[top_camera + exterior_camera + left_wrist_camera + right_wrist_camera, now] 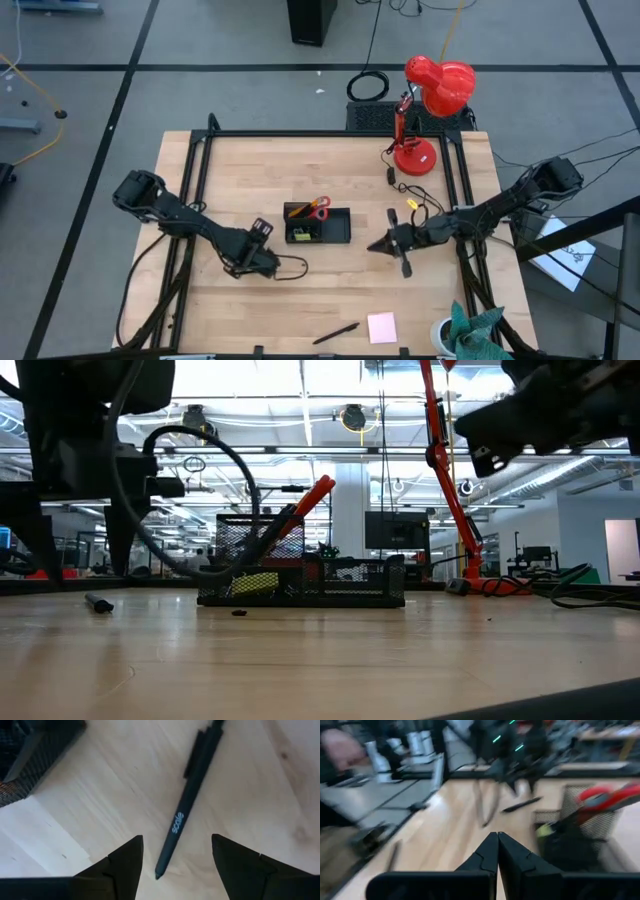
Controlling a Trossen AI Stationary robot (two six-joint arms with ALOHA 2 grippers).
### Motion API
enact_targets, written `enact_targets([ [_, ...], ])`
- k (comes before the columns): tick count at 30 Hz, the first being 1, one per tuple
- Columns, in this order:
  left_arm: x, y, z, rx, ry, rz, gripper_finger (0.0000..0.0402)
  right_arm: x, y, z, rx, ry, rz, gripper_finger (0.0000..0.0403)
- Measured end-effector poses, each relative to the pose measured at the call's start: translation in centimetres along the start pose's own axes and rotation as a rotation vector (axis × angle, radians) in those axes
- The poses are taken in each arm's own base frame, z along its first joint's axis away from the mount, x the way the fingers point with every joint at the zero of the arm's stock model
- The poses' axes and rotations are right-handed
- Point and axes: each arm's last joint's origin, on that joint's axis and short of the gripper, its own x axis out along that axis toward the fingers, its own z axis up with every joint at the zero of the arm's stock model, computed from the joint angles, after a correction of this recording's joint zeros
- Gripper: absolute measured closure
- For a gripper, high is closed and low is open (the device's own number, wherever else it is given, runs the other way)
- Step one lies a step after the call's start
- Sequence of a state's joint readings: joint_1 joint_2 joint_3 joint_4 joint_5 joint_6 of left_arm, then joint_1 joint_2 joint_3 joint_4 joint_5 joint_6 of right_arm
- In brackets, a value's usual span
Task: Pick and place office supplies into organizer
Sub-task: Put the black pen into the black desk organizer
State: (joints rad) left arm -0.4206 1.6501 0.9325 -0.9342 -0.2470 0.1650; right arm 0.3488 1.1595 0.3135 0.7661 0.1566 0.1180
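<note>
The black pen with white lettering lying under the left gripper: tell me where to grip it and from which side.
Grip the black pen with white lettering at mid-barrel, near the lettering, coming straight down from above. It lies flat on the bare wooden table, clear of the black mesh organizer, so nothing blocks a top approach. The open left gripper should probably straddle the slim barrel crosswise, away from the clip.

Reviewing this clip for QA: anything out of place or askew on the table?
Yes. A black pen lies loose on the wood beside the organizer, between the left gripper's open jaws. Another pen and a pink sticky-note pad sit at the table's near edge. Red-handled scissors lean out of the organizer at a slant.
</note>
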Motion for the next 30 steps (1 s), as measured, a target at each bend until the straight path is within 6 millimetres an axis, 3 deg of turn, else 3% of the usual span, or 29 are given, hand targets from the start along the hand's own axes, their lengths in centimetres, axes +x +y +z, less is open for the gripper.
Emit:
enact_targets([
  [7,0.1,0.2,0.0,0.123,-0.004,-0.005,0.016,0.0,-0.3,0.6,-0.012,-0.067,-0.057,0.0399],
  [13,0.2,0.7,0.7,0.128,-0.117,-0.115,0.016,0.0,-0.3,0.5,-0.015,-0.05,-0.055,0.0399],
  [30,0.9,3.0,1.0,0.184,-0.21,-0.16,0.0161,0.0,-0.3,0.5,-0.028,-0.05,-0.055,0.0399],
])
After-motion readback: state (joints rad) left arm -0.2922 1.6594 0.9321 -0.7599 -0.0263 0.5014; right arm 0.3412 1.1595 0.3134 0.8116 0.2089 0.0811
